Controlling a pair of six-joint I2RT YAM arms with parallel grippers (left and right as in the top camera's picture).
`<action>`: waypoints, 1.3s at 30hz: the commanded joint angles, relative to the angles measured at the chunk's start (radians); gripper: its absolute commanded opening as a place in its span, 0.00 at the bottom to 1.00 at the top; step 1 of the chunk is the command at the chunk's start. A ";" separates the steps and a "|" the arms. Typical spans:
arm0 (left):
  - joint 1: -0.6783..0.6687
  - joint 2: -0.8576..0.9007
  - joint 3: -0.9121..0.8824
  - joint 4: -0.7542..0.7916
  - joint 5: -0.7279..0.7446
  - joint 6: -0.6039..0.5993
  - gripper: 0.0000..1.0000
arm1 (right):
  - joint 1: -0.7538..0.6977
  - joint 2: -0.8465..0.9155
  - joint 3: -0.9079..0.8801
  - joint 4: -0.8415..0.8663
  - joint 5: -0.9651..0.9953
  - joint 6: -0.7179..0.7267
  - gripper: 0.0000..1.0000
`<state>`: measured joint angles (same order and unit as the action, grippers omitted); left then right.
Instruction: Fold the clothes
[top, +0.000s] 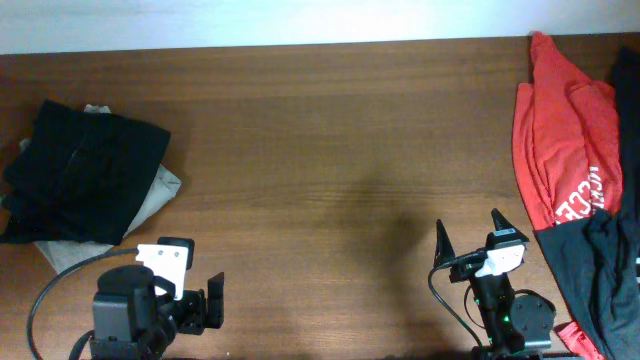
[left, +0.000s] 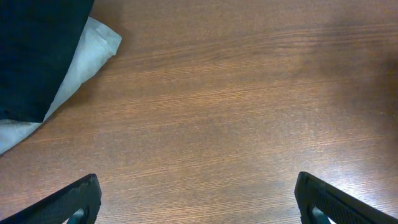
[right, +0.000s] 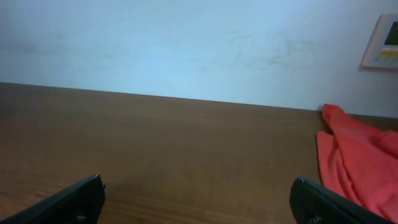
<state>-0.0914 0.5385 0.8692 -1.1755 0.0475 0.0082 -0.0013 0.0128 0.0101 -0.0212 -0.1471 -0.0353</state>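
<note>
A folded black garment lies at the table's left on top of folded light grey cloth. In the left wrist view they are the black cloth and pale cloth at upper left. A red white-lettered top lies at the right edge, with another black garment below it. The red top also shows in the right wrist view. My left gripper is open and empty near the front edge, also seen in its wrist view. My right gripper is open and empty, left of the red top.
The wooden table spans the view, bare wood between the two piles. A white wall stands behind its far edge, with a small wall panel at the right.
</note>
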 joint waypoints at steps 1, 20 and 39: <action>0.000 -0.003 -0.001 0.001 -0.003 0.015 0.99 | -0.007 -0.008 -0.005 -0.048 0.023 -0.035 0.99; 0.000 -0.003 -0.001 0.001 -0.003 0.015 0.99 | -0.007 -0.005 -0.005 -0.044 0.021 -0.035 0.99; 0.121 -0.415 -0.542 0.694 0.141 0.099 0.99 | -0.007 -0.006 -0.005 -0.044 0.021 -0.036 0.99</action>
<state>0.0200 0.2226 0.4564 -0.5987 0.1322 0.0875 -0.0040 0.0128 0.0105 -0.0593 -0.1329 -0.0639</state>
